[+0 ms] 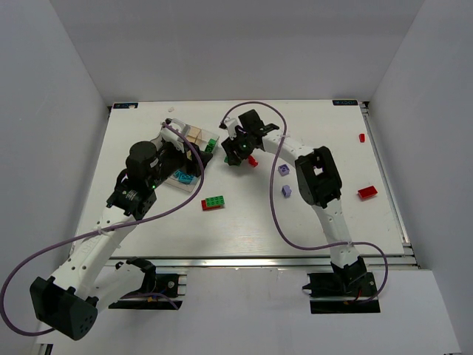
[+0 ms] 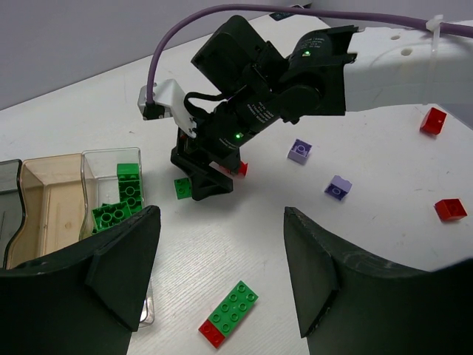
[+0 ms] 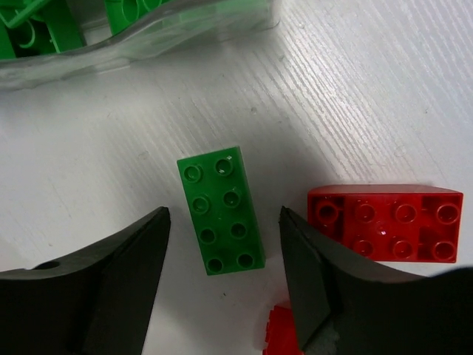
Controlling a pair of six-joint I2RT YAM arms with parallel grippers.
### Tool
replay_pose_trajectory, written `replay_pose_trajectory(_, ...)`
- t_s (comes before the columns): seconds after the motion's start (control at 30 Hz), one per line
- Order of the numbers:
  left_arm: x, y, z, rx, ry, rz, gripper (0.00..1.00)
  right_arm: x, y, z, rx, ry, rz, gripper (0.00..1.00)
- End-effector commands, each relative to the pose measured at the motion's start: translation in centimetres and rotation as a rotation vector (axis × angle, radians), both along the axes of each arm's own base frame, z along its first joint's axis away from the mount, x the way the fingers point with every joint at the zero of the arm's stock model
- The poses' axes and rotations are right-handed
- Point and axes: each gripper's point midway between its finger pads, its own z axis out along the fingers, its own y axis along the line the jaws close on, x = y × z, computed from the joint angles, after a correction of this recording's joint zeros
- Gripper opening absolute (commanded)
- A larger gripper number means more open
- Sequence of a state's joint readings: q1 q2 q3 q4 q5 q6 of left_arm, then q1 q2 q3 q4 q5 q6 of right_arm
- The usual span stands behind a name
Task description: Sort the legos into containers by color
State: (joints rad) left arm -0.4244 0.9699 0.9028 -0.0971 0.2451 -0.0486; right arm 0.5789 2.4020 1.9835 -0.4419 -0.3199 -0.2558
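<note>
My right gripper (image 3: 224, 235) is open and low over the table. Its jaws stand either side of a green lego (image 3: 222, 211) that lies flat, with gaps on both sides. A red lego (image 3: 384, 222) lies just right of it, and part of another red piece (image 3: 279, 334) shows below. The containers' (image 3: 148, 33) end compartment, holding green legos, is close ahead. My left gripper (image 2: 222, 274) hangs open above a green lego joined to a red one (image 2: 230, 313). From above, the right gripper (image 1: 236, 153) is beside the containers (image 1: 194, 133) and the left gripper (image 1: 188, 168) is over their near end.
Two light purple legos (image 1: 284, 169) (image 1: 287, 191) lie on the near side of the right arm's forearm. Two red legos (image 1: 367, 191) (image 1: 361, 137) sit near the table's right edge. Cyan legos (image 1: 181, 177) rest in a near compartment. The purple cables arch over both arms.
</note>
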Motion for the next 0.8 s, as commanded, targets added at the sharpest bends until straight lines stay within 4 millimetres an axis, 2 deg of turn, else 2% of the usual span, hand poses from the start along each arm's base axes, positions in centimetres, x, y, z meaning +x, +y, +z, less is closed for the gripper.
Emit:
replay_pose_trajectory(0.0,-0.6,0.2,1.7,-0.022,-0.045,-0.008,0.77,-2.0,-1.3,-1.0,-0.083,-0.006,0.053,0.64)
replay_pose_trajectory(0.07,-0.6,0.2,1.7,-0.023,-0.045,-0.008,0.77,-1.9,-1.5,-1.0,-0.105,-0.062,0.070,0.60)
replay_pose_trajectory(0.1,-0.7,0.3,1.8,-0.024,-0.048,-0.008,0.77,-2.5,-2.3,-2.2,-0.142,-0.059,0.073,0.58)
replay_pose_trajectory(0.13,-0.7,0.2,1.8,-0.025,-0.049,-0.008,0.77,-2.6,-2.5,-2.6,-0.154,-0.069,0.076,0.57)
replay_pose_trajectory(0.17,-0.7,0.3,1.9,-0.026,-0.050,-0.008,0.77,-2.6,-2.1,-2.1,-0.154,-0.102,0.091,0.54)
replay_pose_trajectory(0.2,-0.7,0.3,1.9,-0.026,-0.050,-0.008,0.77,-3.1,-2.8,-3.0,-0.179,-0.098,0.089,0.52)
replay_pose_trajectory(0.27,-0.7,0.3,1.9,-0.027,-0.049,-0.007,0.77,-3.2,-2.7,-2.8,-0.183,-0.117,0.095,0.46)
replay_pose_trajectory(0.33,-0.7,0.3,1.9,-0.026,-0.052,-0.005,0.77,-3.3,-2.7,-2.9,-0.185,-0.126,0.100,0.34)
replay_pose_trajectory(0.43,-0.7,0.4,1.9,-0.027,-0.053,-0.001,0.77,-3.3,-2.2,-1.9,-0.162,-0.130,0.109,0.16)
replay_pose_trajectory(0.47,-0.7,0.4,2.0,-0.028,-0.056,0.001,0.77,-3.2,-1.9,-1.1,-0.151,-0.138,0.110,0.08)
replay_pose_trajectory(0.5,-0.7,0.5,2.0,-0.027,-0.056,0.004,0.77,-3.2,-1.6,-0.4,-0.128,-0.135,0.113,0.05)
replay_pose_trajectory(0.57,-0.6,0.5,2.0,-0.027,-0.056,0.005,0.77,-2.9,-0.9,2.1,-0.088,-0.155,0.113,0.00)
replay_pose_trajectory(0.63,-0.7,0.6,2.1,-0.029,-0.061,0.008,0.78,-3.4,-0.2,4.0,-0.045,-0.149,0.126,0.00)
replay_pose_trajectory(0.67,-0.7,0.6,2.2,-0.030,-0.062,0.010,0.77,-3.4,0.4,6.0,-0.008,-0.168,0.133,0.00)
replay_pose_trajectory(0.77,-0.7,0.6,2.2,-0.031,-0.065,0.010,0.77,-4.0,1.6,9.4,0.046,-0.203,0.147,0.00)
